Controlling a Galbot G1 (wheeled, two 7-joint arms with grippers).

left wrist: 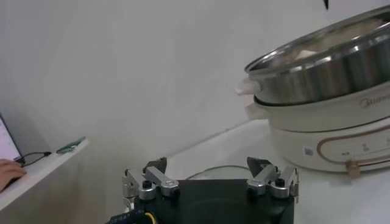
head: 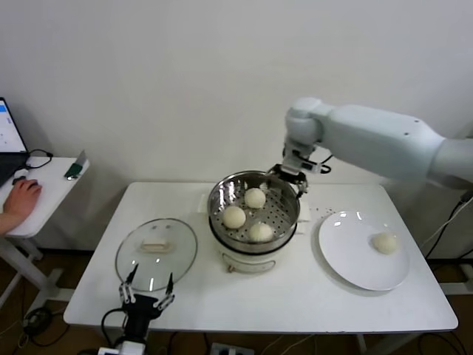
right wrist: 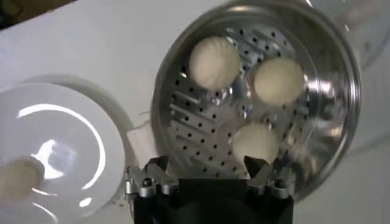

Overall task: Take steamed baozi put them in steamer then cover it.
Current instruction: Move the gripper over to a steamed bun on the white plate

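Three round, smooth, creamy-white baozi (head: 246, 215) lie in the shiny perforated steamer (head: 218, 194), directly below the right tool (right wrist: 208, 167), whose fingers stand apart and empty. A fourth baozi (head: 384, 242) sits on the white plate (head: 344, 255) beside it. The cover (head: 156, 254) lies flat, handle up, just ahead of the left tool (head: 147, 288), also spread. The pot base's (left wrist: 329, 131) lettering is too faint to read.

Bright, even indoor light from overhead; soft faint shadows under the round shiny stainless-steel steamer basket (head: 255, 211) and the flat white plate (head: 362, 251) on the white worktop (head: 295, 296). Glare streaks on the plate, on the steamer's perforated floor and on the round clear glass lid (head: 157, 253). Right wrist view soft, plate washed out. Left wrist view hazy, far wall featureless.
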